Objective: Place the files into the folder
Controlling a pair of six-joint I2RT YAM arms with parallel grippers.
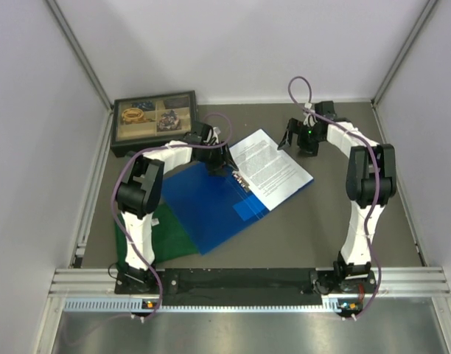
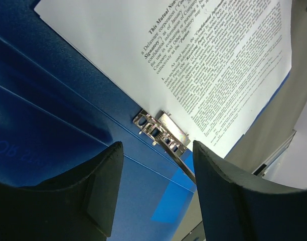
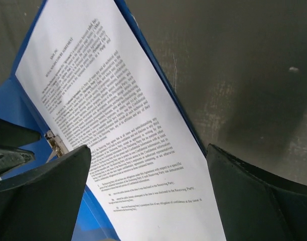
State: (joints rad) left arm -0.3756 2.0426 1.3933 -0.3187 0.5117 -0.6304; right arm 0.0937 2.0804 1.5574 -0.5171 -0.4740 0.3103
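- Closest to where I'm standing: a green cloth (image 1: 146,237) sticks out from under the folder's near left corner. Not part of the job, it's just lying there.
- The folder (image 1: 203,210) is open flat on the table, blue insides up, which is why the metal clip (image 2: 161,131) on its spine is exposed.
- The left gripper (image 2: 157,145) hangs right over that clip with its 2 fingers parted about halfway and nothing in them. My guess is it's lined up to work the clip or press the pages down there.
- The files (image 1: 273,166) already lie on the folder's far right half, printed side up, with 1 edge against the clip. I can't tell if they're actually clamped.
- Just past the folder's far right corner, the right gripper (image 3: 147,150) is spread about as wide as it goes and carries nothing. It looks down at the pages without touching them, probably ready to steady them.
- Farthest off, beyond the folder's far left corner, sits a dark compartment box (image 1: 153,119), well clear of the action.
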